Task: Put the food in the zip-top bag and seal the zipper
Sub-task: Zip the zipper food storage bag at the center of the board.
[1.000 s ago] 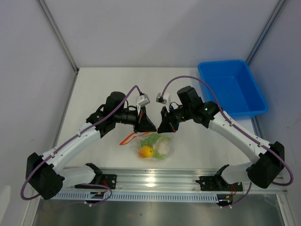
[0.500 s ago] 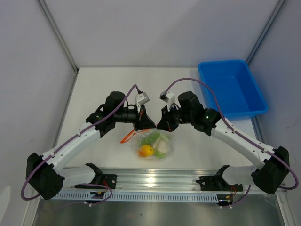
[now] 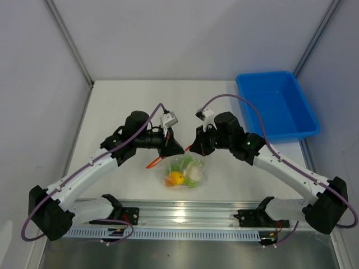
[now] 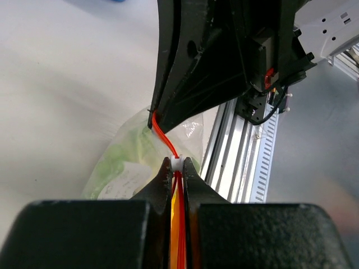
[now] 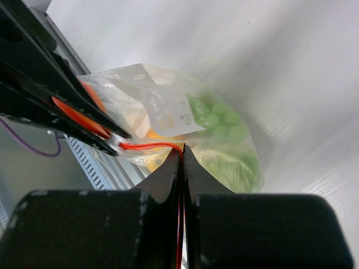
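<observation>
The clear zip-top bag (image 3: 185,172) hangs just above the table's near middle, holding the orange-yellow fruit (image 3: 175,179), the white cauliflower (image 3: 193,171) and the bumpy green cluster (image 3: 180,165). My left gripper (image 3: 180,152) is shut on the orange-red zipper (image 4: 166,141) at its white slider (image 4: 177,162). My right gripper (image 3: 191,150) is shut on the zipper strip (image 5: 147,146) a little way off, tips close to the left ones. In the right wrist view the bag (image 5: 224,140) shows the green cluster (image 5: 216,119) and pale leaves (image 5: 230,162).
A blue tray (image 3: 276,105) stands at the back right of the white table (image 3: 123,106). A metal rail (image 3: 185,216) runs along the table's near edge. Grey walls close in the back and sides.
Both grippers have shifted slightly over the bag. The right gripper turned at the zipper, and the bag mouth between them has not shortened.
</observation>
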`<action>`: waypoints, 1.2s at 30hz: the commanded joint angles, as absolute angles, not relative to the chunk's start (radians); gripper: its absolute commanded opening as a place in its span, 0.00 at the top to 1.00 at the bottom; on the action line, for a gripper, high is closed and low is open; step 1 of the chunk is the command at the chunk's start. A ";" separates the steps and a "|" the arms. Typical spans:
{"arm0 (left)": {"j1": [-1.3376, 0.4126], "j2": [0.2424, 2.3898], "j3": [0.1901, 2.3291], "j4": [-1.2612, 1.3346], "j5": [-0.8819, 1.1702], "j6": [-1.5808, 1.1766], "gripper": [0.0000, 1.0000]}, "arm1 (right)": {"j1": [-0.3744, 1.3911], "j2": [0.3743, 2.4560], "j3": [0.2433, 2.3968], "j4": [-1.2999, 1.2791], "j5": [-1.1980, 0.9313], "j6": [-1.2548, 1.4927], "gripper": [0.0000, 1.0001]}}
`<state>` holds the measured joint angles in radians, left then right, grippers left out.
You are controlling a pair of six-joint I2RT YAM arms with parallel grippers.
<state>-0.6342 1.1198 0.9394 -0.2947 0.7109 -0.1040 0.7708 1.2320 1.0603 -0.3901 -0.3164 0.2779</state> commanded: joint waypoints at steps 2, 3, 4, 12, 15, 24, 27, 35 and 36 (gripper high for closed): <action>-0.655 1.040 1.023 -0.385 0.715 -0.107 0.99 | 0.759 1.197 1.071 -0.413 -0.169 0.255 1.00; -0.655 1.026 1.025 -0.397 0.707 -0.107 0.99 | 0.761 1.195 1.075 -0.422 -0.163 0.249 1.00; -0.655 1.017 1.026 -0.409 0.686 -0.113 0.99 | 0.759 1.192 1.075 -0.428 -0.158 0.245 1.00; -0.655 0.885 0.982 -0.483 0.614 -0.130 0.99 | 0.758 1.157 1.069 -0.451 -0.126 0.233 1.00; -0.655 0.836 0.973 -0.503 0.595 -0.132 0.99 | 0.758 1.146 1.068 -0.465 -0.118 0.227 1.00; -0.655 0.733 0.939 -0.552 0.555 -0.160 0.99 | 0.750 1.112 1.048 -0.482 -0.089 0.222 1.00; -0.655 0.706 0.930 -0.580 0.539 -0.164 0.99 | 0.747 1.103 1.046 -0.488 -0.083 0.219 1.00; -0.653 0.631 0.896 -0.621 0.496 -0.187 0.99 | 0.749 1.077 1.037 -0.506 -0.081 0.222 1.00; -0.655 0.623 0.891 -0.629 0.492 -0.196 1.00 | 0.749 1.072 1.032 -0.506 -0.080 0.222 1.00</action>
<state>-0.6487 0.6567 0.8959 -0.6121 0.5060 -0.1581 0.7631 1.1076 1.0424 -0.4988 -0.1387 0.2348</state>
